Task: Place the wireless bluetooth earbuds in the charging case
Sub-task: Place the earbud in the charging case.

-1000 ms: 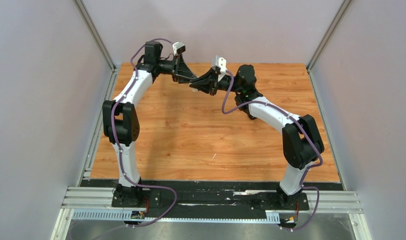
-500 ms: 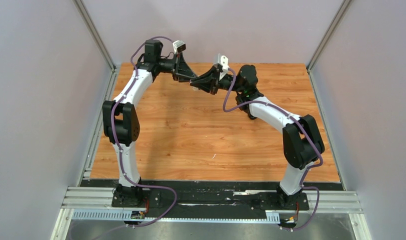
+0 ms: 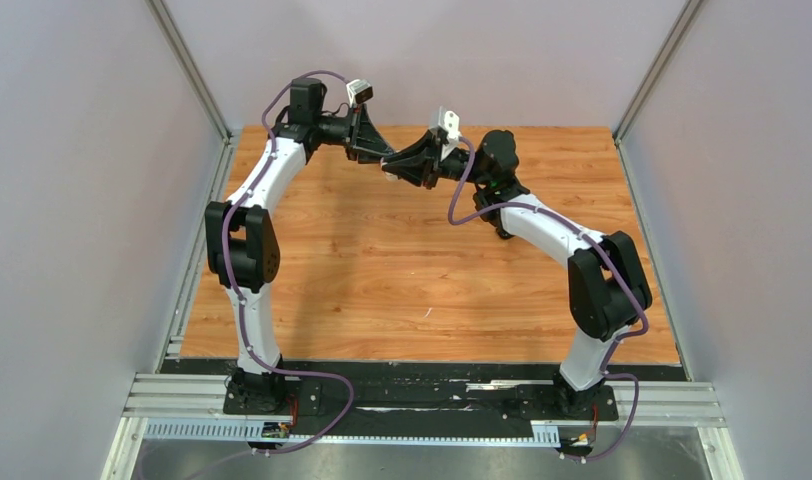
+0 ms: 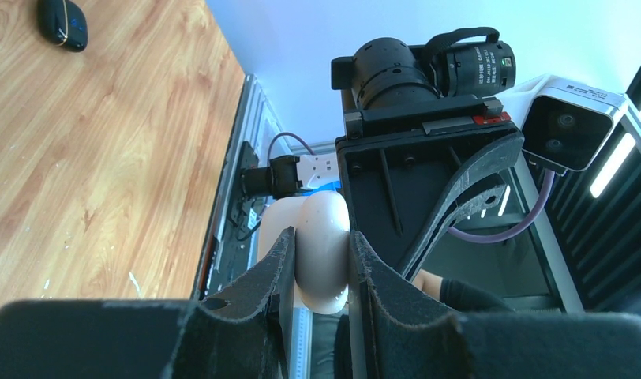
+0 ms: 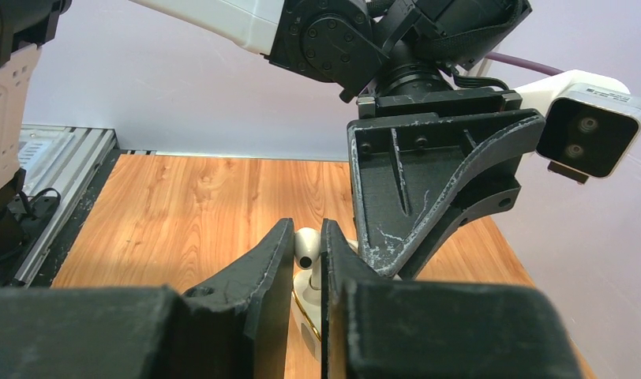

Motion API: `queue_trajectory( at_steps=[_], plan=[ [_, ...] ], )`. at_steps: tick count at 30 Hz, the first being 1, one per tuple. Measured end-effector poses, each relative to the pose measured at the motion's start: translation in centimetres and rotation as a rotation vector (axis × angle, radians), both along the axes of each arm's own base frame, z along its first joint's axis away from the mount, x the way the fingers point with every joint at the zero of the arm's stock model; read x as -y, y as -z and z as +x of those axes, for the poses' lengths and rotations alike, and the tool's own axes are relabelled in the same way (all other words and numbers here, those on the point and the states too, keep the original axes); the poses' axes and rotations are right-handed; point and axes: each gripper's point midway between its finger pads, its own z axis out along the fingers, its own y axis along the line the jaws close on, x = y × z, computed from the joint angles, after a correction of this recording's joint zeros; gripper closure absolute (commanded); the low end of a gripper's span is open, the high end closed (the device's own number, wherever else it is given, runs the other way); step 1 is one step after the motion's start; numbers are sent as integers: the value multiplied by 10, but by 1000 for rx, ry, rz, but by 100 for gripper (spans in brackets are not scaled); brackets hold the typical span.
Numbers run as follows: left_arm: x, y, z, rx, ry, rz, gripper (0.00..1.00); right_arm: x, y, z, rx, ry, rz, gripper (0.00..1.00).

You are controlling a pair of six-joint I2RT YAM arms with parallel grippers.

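We see a black oval object (image 4: 62,23) on the wooden table (image 4: 88,158). The left gripper (image 4: 321,237) clamps the white charging case (image 4: 323,272), and the right gripper (image 5: 305,229) (crowded together with the left one in the overhead view) pinches what seems a white earbud (image 5: 305,243) right by it.

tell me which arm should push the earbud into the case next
Right: the right gripper pinches a white earbud close to the case, while the left gripper is taken up clamping it.
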Motion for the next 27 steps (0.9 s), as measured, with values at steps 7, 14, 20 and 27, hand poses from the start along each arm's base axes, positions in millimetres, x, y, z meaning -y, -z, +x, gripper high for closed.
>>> queue_trajectory(
  at_steps=[7, 14, 20, 27],
  plan=[
    [0, 0, 0, 0, 0, 0, 100, 2, -1, 1, 1, 5, 1, 85],
    [0, 0, 0, 2, 0, 0, 100, 3, -1, 1, -1, 7, -1, 85],
    [0, -1, 0, 3, 0, -1, 100, 6, -2, 1, -10, 11, -6, 82],
    [0, -2, 0, 7, 1, -2, 100, 10, -1, 0, -8, 18, -13, 79]
  ],
)
